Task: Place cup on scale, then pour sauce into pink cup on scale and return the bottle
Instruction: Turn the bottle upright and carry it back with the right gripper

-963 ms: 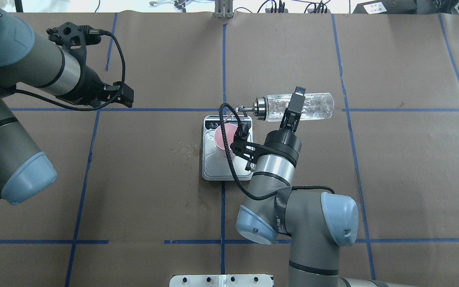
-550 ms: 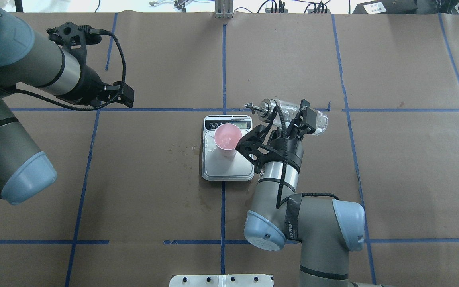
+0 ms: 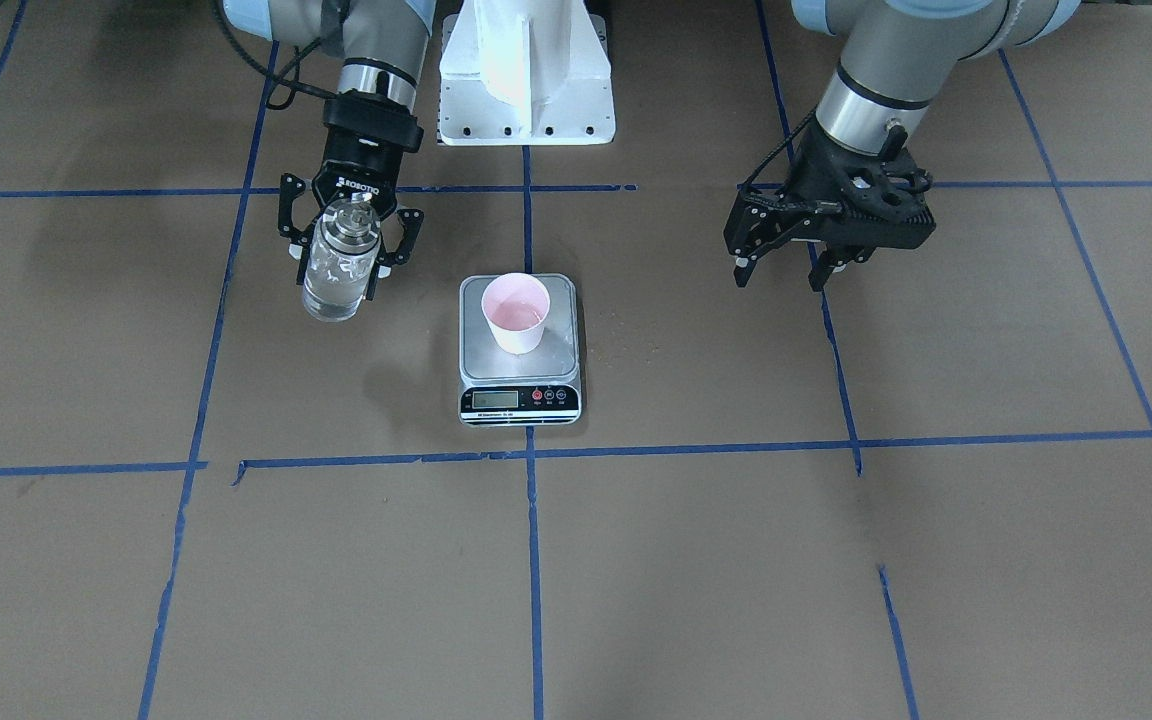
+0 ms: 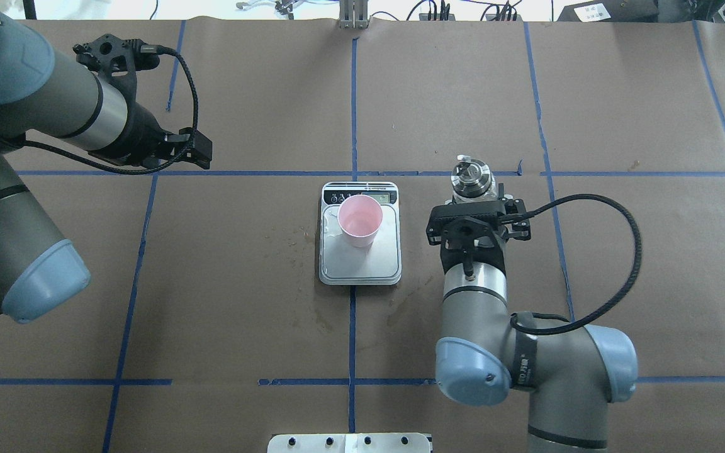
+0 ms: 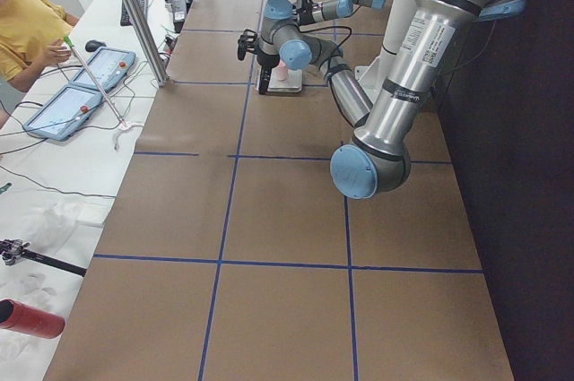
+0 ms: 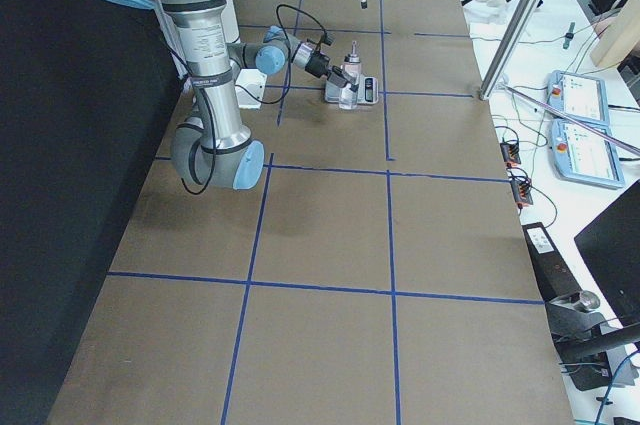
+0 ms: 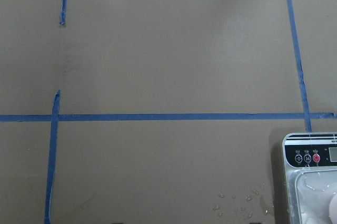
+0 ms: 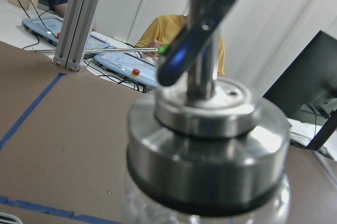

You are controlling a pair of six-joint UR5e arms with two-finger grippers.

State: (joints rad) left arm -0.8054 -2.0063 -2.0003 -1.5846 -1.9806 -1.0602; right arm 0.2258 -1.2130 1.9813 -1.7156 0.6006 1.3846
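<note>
The pale pink cup (image 4: 360, 220) (image 3: 515, 312) stands on the silver scale (image 4: 362, 267) (image 3: 520, 400) at the table's middle, with liquid in it. My right gripper (image 3: 346, 240) is shut on the clear glass bottle (image 3: 337, 270), held about upright to the right of the scale in the overhead view (image 4: 472, 179). I cannot tell whether its base touches the table. Its silver pourer cap (image 8: 208, 129) fills the right wrist view. Clear sauce shows in the glass. My left gripper (image 3: 781, 280) hangs open and empty, well away from the scale.
Spilled drops (image 4: 293, 239) (image 7: 239, 203) lie on the brown paper beside the scale. The white robot base (image 3: 526, 70) is behind the scale. Blue tape lines cross the table. An operator (image 5: 31, 27) with tablets sits beyond the far edge.
My right gripper has turned the bottle from lying tipped over the cup back to upright. It has carried the bottle right, away from the scale. The left arm has not moved.
</note>
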